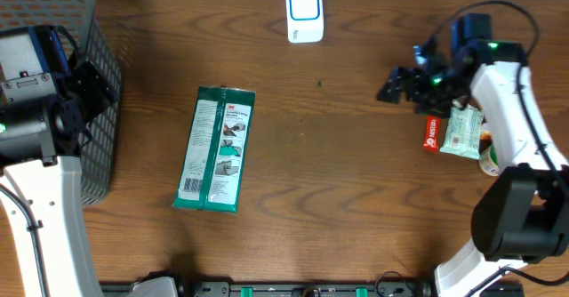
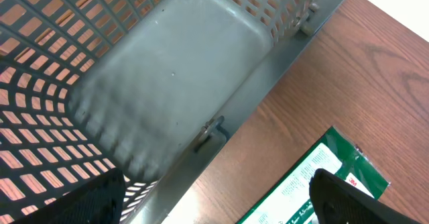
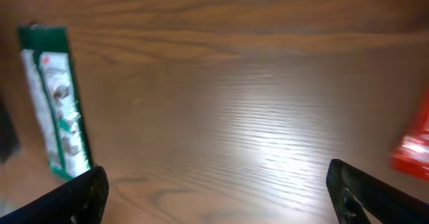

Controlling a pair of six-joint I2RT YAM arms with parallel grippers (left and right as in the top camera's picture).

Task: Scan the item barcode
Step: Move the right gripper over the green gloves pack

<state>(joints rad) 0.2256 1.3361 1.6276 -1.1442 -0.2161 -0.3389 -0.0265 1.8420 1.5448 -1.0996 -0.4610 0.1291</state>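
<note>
A green packet (image 1: 218, 148) with a white printed label lies flat on the wooden table, left of centre. It also shows in the left wrist view as the green packet (image 2: 315, 184) and in the right wrist view as the green packet (image 3: 53, 103). The white and blue scanner (image 1: 304, 12) stands at the table's back edge. My left gripper (image 1: 92, 92) hovers open over the basket's right wall, left of the packet, and the left gripper (image 2: 218, 210) holds nothing. My right gripper (image 1: 396, 86) stands open and empty at the far right; bare wood fills the gap of the right gripper (image 3: 218, 200).
A grey mesh basket (image 1: 98, 84) stands at the left edge, and the basket (image 2: 167, 83) looks empty inside. By the right arm lie a red item (image 1: 431, 134), a pale green packet (image 1: 462, 130) and a small round thing (image 1: 489, 161). The red item (image 3: 412, 147) also appears beside the right fingers.
</note>
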